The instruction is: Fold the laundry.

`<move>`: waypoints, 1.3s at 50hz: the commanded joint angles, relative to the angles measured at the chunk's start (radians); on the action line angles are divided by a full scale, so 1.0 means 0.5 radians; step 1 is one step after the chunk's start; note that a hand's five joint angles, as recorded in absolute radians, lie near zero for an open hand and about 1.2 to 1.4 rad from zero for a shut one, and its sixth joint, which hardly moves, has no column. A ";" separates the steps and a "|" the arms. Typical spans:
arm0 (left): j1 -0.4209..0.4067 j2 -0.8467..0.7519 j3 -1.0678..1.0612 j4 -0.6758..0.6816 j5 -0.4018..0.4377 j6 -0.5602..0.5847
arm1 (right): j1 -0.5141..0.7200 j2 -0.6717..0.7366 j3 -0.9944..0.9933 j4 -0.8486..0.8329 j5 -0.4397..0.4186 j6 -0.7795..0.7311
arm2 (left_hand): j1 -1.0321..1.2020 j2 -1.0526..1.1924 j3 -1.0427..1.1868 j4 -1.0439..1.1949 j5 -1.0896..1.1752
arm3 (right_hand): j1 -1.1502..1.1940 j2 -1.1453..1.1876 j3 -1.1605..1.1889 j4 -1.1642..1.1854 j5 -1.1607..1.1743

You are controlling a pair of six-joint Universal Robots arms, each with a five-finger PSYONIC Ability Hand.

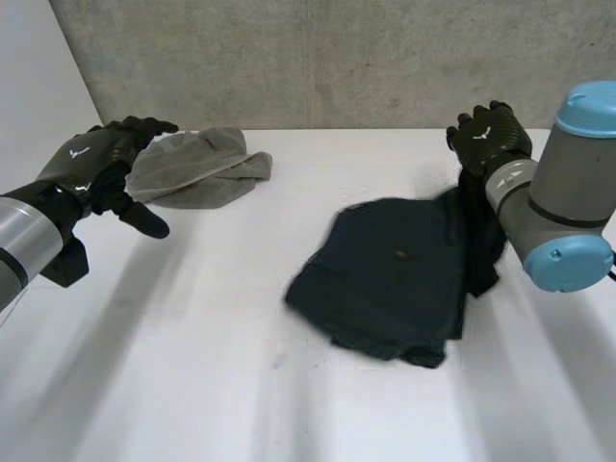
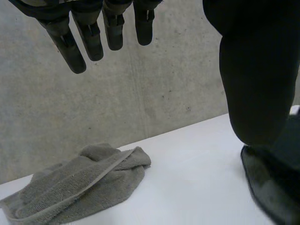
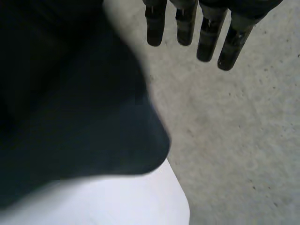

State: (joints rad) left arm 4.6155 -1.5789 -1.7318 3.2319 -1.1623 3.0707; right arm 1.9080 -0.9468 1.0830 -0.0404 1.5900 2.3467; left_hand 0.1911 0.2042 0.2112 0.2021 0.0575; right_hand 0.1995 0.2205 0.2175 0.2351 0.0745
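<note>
Dark garment [image 1: 395,274]: rumpled on your worktop [image 1: 192,366].
Right hand [image 1: 491,135]: pinching garment's raised right edge.
Left hand [image 1: 85,159]: left of garment, fingers [image 2: 90,40] spread.
Grey towel [image 1: 197,168]: left of garment.

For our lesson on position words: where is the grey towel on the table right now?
In the head view the grey towel lies crumpled at the far left of the table, beside the left hand, well apart from the dark garment.

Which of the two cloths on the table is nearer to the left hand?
The grey towel, bunched up just beside the left hand. The dark cloth lies spread out much farther from that hand.
</note>
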 commanded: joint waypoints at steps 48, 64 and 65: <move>-0.954 -1.457 1.175 0.337 -0.945 0.872 | -0.183 -0.852 1.123 0.072 -0.189 0.387 | 2.410 2.384 2.370 2.388 2.328 | -0.050 -0.092 -0.086 -0.121 -0.149; -0.969 -1.189 1.632 0.896 -0.553 0.676 | -0.186 -0.910 1.135 0.032 -0.176 0.479 | 2.410 2.384 2.370 2.388 2.328 | -0.050 -0.092 -0.086 -0.121 -0.149; -0.990 -1.202 1.644 0.899 -0.520 0.636 | -0.187 -0.923 1.135 0.032 -0.176 0.494 | 2.410 2.384 2.370 2.388 2.328 | -0.050 -0.092 -0.086 -0.121 -0.149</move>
State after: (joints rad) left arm 4.1942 -2.1578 -0.9923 3.6619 -1.5245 3.4828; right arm 1.8190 -1.3907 1.6465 -0.0141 1.4956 2.5514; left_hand 1.1275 1.1948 1.1878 1.1969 0.9737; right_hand 0.1995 0.2190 0.2094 0.2331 0.0706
